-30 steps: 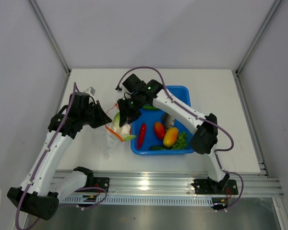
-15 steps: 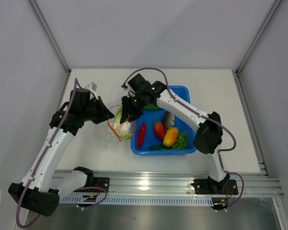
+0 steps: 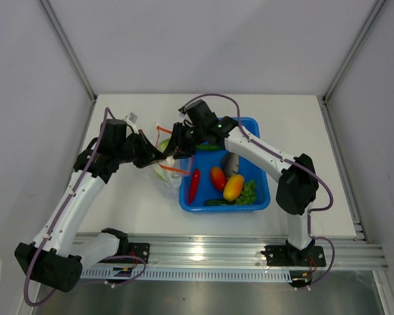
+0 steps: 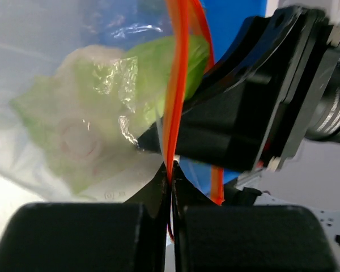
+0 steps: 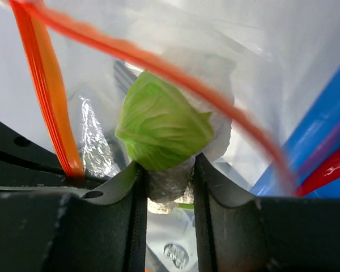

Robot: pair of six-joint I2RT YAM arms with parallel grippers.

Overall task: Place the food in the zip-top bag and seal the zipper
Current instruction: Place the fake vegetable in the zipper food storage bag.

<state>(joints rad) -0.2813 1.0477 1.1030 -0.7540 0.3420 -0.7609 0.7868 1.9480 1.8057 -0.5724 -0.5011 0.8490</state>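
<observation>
1. Left gripper (image 4: pixel 171 170) is clenched on the zipper (image 4: pixel 176 85) of the zip-top bag (image 3: pixel 161 173), just left of the blue tub (image 3: pixel 251 126)
2. Right gripper (image 5: pixel 167 181) grasps the cauliflower (image 5: pixel 161 127) inside the bag mouth, at the tub's left edge

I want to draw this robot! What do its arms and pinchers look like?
Both the left arm and the right arm are white tubes with chunky black joints and black bases. A thin purple cable loops along each one. A tiny green light glows on the right arm. The left gripper and right gripper have plain black fingers.
</observation>
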